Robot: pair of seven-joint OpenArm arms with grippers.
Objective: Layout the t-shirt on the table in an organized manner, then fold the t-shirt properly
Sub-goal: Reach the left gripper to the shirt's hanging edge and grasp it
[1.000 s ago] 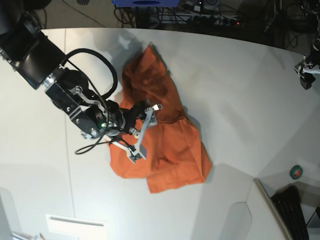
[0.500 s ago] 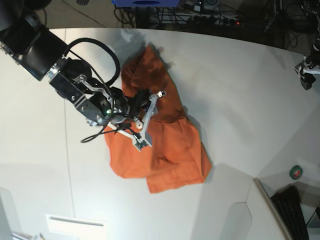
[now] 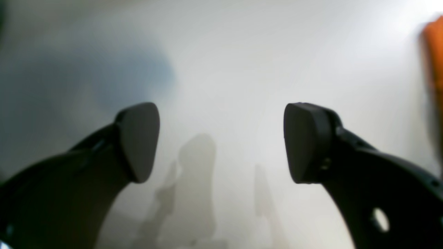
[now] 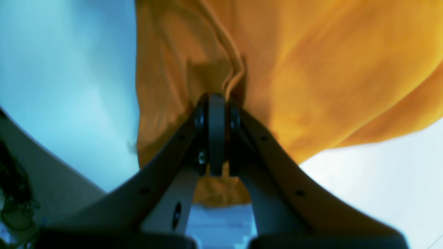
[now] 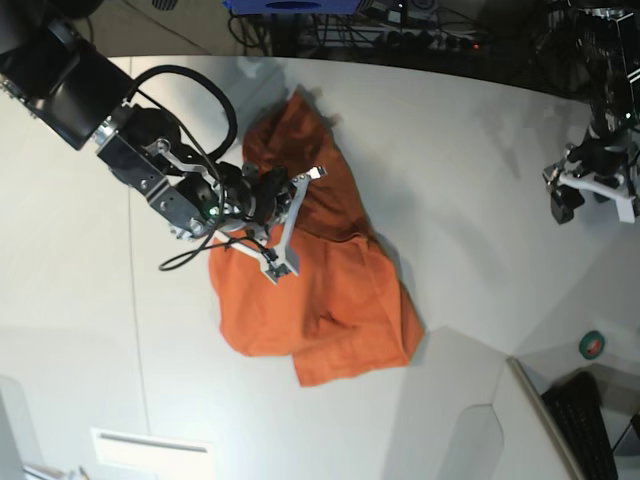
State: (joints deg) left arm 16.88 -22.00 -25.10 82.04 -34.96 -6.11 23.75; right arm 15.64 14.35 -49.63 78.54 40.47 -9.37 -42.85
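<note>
The base view is evenly and brightly lit from overhead, with soft shadows beside the t-shirt (image 5: 320, 290) and under both arms on the pale bench (image 5: 470, 180); its far background is dim. The left wrist view is hazy and out of focus throughout, the left tool (image 3: 221, 141) a dark silhouette over blurred grey shadows, glare whitening the upper right. The right wrist view carries a cold blue cast, cloth smeared by blur around the right tool (image 4: 216, 114).

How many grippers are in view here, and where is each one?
2. The right gripper is shut on a fold of the t-shirt near the table's middle. The left gripper hangs open over bare table, far from the shirt.
</note>
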